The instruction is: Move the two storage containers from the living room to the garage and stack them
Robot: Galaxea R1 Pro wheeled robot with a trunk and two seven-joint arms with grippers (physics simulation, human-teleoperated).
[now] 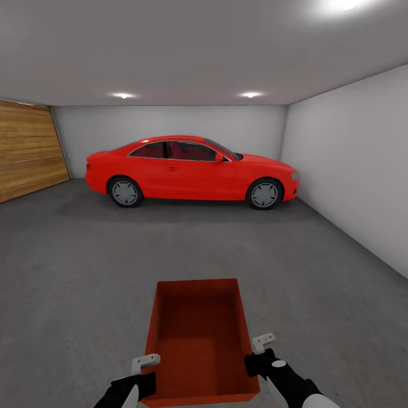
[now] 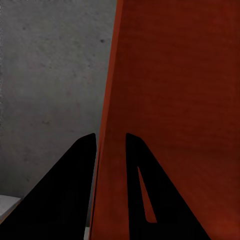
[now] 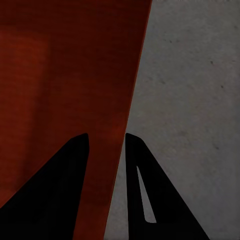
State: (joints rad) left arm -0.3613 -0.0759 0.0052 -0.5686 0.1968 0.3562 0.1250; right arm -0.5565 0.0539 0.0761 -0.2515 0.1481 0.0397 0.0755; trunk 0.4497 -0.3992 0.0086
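One red-orange open-top storage container [image 1: 198, 334] sits low in front of me over the garage's dark grey concrete floor [image 1: 79, 272], empty inside. My left gripper [image 1: 146, 367] is shut on its left wall near the close end, and my right gripper [image 1: 258, 350] is shut on its right wall. In the left wrist view the left gripper [image 2: 110, 137] straddles the thin container wall [image 2: 175, 75]. The right gripper [image 3: 106, 136] does the same on the opposite wall [image 3: 65, 65]. The second container and the living room are out of view.
A red car [image 1: 192, 170] is parked across the far end of the garage. A wood-panelled door [image 1: 28, 147] lines the left side and a white wall [image 1: 351, 164] runs along the right. Bare concrete stretches between me and the car.
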